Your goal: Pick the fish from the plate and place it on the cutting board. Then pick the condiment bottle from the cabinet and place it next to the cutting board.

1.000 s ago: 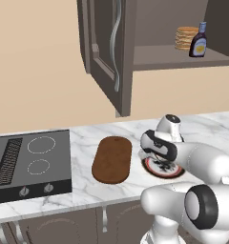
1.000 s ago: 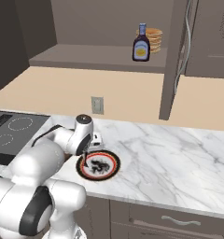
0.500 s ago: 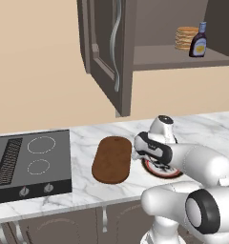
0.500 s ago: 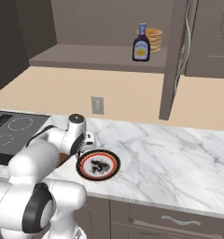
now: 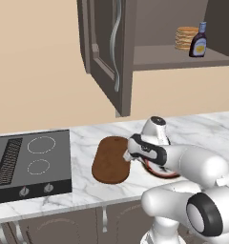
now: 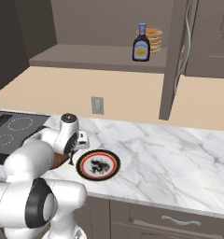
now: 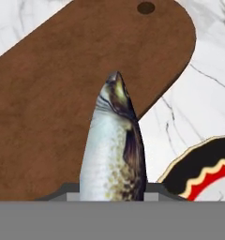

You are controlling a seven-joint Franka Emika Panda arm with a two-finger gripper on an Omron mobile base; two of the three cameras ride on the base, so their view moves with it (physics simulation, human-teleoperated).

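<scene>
Marble counter point(image 6: 170, 154) stretches under us, and up in the open cabinet point(image 5: 111, 52) the condiment bottle point(image 6: 141, 43) stands on the shelf just beside a stack of pancakes point(image 6: 153, 39). Down below, the cutting board point(image 5: 110, 159) lies between the hob point(image 5: 28, 159) and the plate point(image 6: 98, 164). We have our gripper point(image 5: 130, 155) clamped on the fish point(image 7: 114, 150), its head poking out over the board's end.

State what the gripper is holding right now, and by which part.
The gripper is shut on the fish, gripping its middle; the head points out over the cutting board.
</scene>
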